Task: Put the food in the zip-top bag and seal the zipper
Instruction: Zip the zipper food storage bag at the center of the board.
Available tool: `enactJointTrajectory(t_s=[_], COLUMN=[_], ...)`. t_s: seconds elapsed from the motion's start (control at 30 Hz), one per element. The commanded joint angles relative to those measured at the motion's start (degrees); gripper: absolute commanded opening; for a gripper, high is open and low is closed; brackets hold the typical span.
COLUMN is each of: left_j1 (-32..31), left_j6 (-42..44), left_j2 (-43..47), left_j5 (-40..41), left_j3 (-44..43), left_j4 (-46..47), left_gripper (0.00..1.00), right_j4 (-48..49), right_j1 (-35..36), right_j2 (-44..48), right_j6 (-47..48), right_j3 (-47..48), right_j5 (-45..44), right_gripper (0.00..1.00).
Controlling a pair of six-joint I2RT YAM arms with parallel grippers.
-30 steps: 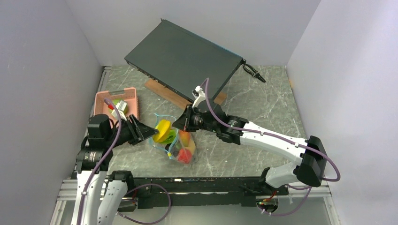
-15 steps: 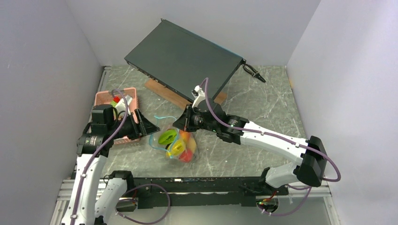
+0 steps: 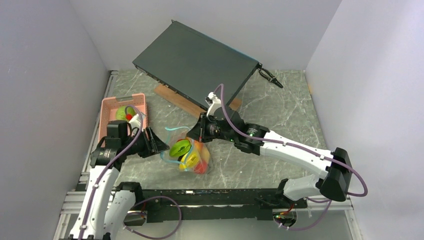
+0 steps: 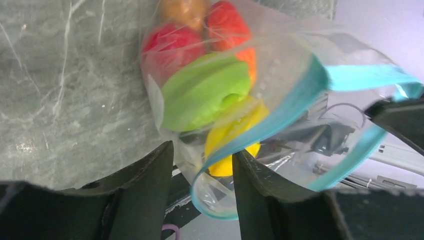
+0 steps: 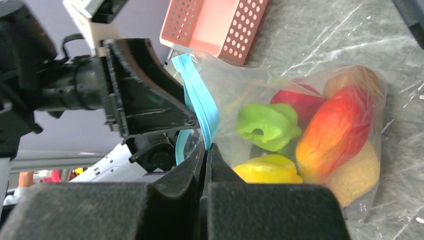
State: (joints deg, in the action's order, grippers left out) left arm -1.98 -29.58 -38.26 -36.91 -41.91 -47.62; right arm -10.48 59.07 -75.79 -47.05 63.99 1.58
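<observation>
Zip-top bag point(image 3: 200, 156), made of clear crinkled film, lies near the middle of the grey veined table point(image 3: 270, 105) with its mouth toward the left. Beyond it, a flat black rectangular case point(image 3: 195, 57) rests with one edge over a wooden plank point(image 3: 175, 99). A pink perforated plastic basket point(image 3: 122, 97) sits at the far left and holds a round green piece point(image 3: 121, 112). Left gripper point(image 4: 202, 152): fingers spread apart, straddling the bag's mouth edge without pinching it. Right gripper point(image 5: 206, 150): foam-faced fingers pressed together, clamping the zipper point(image 5: 200, 107), a thin teal strip. The food point(image 4: 205, 92), glossy green, yellow, red and orange pieces, sits inside the bag, packed toward its closed end.
</observation>
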Motion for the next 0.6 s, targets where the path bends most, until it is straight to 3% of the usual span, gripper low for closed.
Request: enactJointTrajectory(t_s=[0.0,0.1,0.23,0.33,0.43,0.57], left_j1=[-0.18,-0.13,-0.21,-0.13,-0.18,-0.27], left_j6=[-1.34,-3.88,-7.91,-11.23,-17.30,-25.80], left_j2=[-0.75,0.11,1.12,3.52,6.99,13.82], left_j5=[-1.74,-6.30,-10.04,-7.32,-4.09,1.77], left_j3=[1.09,2.64,2.93,-0.33,-1.63,0.39], left_j4=[4.30,8.34,11.27,10.34,11.13,12.04], left_gripper=[0.46,0.30,0.00,0.00,0.00,0.00], right_j4=[2.92,3.80,0.25,-7.08,-14.26,-17.40], right_j1=[-0.18,-0.19,1.32,5.10,10.66,16.68], right_j2=[2.76,2.01,-0.72,-2.60,-3.83,-3.44], right_j6=[2.87,5.92,14.32,22.56,30.34,35.84], right_j3=[0.07,0.30,3.53,8.37,12.00,12.72], right_j5=[3.01,7.48,11.67,6.55,-5.56,-13.98], right_gripper=[0.00,0.00,0.00,0.03,0.34,0.66])
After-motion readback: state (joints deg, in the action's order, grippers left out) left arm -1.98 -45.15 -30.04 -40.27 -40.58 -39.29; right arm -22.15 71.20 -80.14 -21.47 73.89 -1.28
